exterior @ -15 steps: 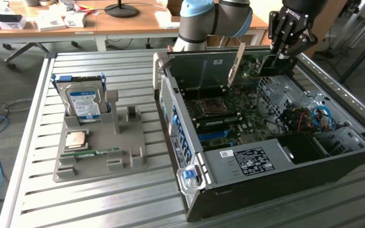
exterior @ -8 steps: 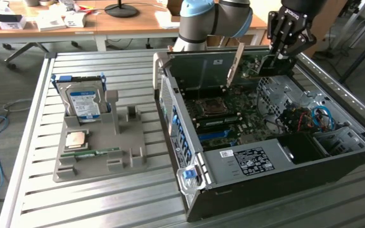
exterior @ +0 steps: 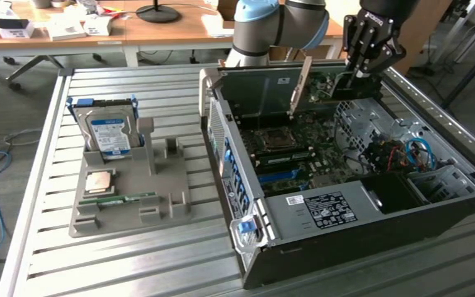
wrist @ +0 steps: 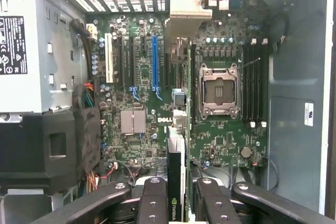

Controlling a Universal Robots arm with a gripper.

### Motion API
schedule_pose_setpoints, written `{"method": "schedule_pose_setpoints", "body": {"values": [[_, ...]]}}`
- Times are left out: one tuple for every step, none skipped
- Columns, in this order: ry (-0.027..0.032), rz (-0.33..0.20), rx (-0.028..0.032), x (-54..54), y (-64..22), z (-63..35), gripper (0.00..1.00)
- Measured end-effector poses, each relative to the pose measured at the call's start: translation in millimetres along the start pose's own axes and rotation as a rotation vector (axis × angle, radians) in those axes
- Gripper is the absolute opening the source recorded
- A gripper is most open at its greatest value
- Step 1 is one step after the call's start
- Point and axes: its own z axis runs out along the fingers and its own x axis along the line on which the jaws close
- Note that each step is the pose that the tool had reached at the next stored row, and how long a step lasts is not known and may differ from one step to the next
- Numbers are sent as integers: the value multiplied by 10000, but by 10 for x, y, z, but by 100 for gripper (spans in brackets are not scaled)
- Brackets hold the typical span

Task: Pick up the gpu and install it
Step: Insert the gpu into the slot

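The arm [exterior: 277,23] is bent over the far edge of the open computer case [exterior: 370,253], with its blue-capped joint set above that edge. The black end effector [exterior: 358,75] is pointed down into the case. Its two fingers [wrist: 153,200] are closed against opposite faces of the gpu [wrist: 176,153], which is held upright, edge-on, inside the case.

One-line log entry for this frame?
phase: install | gripper: jaws shut on gpu | gpu: on edge over motherboard | seated: cannot tell
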Motion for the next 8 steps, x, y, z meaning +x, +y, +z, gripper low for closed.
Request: {"method": "schedule_pose_setpoints", "body": {"values": [[13, 5, 1, -1, 13, 1, 26], [36, 9, 2, -1, 21, 2, 26], [58, 12, 3, -2, 26, 2, 26], [78, 16, 3, -3, 31, 3, 26], [94, 19, 4, -4, 35, 3, 26], [110, 21, 5, -5, 39, 4, 26], [117, 22, 5, -5, 46, 4, 26], [119, 24, 5, -5, 58, 4, 26]]}}
